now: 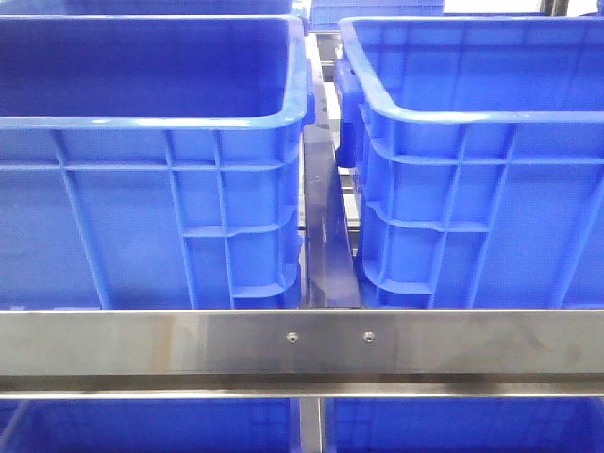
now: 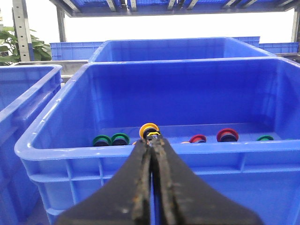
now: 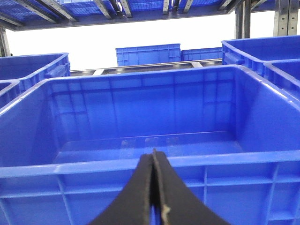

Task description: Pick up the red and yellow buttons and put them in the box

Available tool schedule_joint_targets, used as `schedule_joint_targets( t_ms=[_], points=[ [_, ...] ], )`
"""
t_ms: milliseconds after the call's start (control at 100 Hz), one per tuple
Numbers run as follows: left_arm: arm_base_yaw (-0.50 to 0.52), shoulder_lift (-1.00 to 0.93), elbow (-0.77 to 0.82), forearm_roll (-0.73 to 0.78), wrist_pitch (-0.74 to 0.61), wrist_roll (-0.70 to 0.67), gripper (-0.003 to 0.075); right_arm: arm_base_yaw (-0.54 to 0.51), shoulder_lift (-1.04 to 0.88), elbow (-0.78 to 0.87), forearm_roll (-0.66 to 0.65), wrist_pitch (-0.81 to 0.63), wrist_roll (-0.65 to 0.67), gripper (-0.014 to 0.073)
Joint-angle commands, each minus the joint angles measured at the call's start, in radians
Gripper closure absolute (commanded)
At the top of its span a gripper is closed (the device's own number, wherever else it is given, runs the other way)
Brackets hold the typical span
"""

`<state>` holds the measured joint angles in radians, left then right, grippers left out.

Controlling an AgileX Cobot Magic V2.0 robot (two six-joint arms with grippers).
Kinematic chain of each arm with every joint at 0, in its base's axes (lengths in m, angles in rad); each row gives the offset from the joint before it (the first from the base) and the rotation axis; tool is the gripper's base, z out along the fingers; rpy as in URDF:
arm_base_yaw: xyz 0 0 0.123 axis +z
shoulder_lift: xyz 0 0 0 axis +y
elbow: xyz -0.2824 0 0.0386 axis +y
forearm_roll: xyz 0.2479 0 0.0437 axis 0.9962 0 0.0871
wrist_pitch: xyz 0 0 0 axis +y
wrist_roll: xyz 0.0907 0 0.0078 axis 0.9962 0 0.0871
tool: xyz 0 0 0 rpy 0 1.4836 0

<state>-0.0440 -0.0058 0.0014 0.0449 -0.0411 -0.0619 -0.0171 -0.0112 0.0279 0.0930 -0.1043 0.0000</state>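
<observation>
Blue plastic fills every view; in the front view two ribbed crates stand side by side behind a steel rail (image 1: 302,344), the left crate (image 1: 151,189) and the right crate (image 1: 481,189), with a dark gap (image 1: 328,236) between them; neither arm shows in that view, and which crate each wrist camera faces cannot be told for sure.

In the left wrist view the left gripper (image 2: 151,137) has its black fingers (image 2: 140,178) drawn nearly together, with a yellow button (image 2: 149,129) in view beyond the very tips; the button lies on the floor of the bin (image 2: 61,151) in front of it. On that bin's floor, along the far wall, lie more caps: two green caps (image 2: 110,139) side by side on one side of the gripper, a red button (image 2: 227,135) and a smaller red cap (image 2: 198,138) on the other, and a green ring (image 2: 265,138) near the corner; all lie apart from the fingers.

In the right wrist view the right gripper (image 3: 153,152) has its fingers pressed together with nothing between them; its tip is at the near rim of the box (image 3: 262,159), whose visible floor is bare and glossy; more crates (image 3: 147,54) are stacked in the background under a metal rack (image 3: 117,9).
</observation>
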Motion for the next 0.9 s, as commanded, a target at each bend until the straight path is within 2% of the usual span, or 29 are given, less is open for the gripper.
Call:
schedule_joint_targets(
  t_ms=[0,430,660,890],
  points=[
    [0.002,-0.028,0.043,-0.008,-0.08,-0.003,0.0739,-0.004,-0.025,-0.02,0.0,-0.083,0.0,0.0661],
    [0.002,-0.028,0.009,-0.009,-0.064,-0.005,0.0739,-0.004,-0.025,-0.02,0.0,-0.083,0.0,0.0661],
    [0.002,0.027,-0.202,-0.016,0.179,-0.005,0.0739,-0.004,-0.025,-0.02,0.0,-0.083,0.0,0.0661],
    [0.002,0.214,-0.488,-0.026,0.407,-0.005,0.0739,-0.004,-0.025,-0.02,0.0,-0.083,0.0,0.0661]
  ],
)
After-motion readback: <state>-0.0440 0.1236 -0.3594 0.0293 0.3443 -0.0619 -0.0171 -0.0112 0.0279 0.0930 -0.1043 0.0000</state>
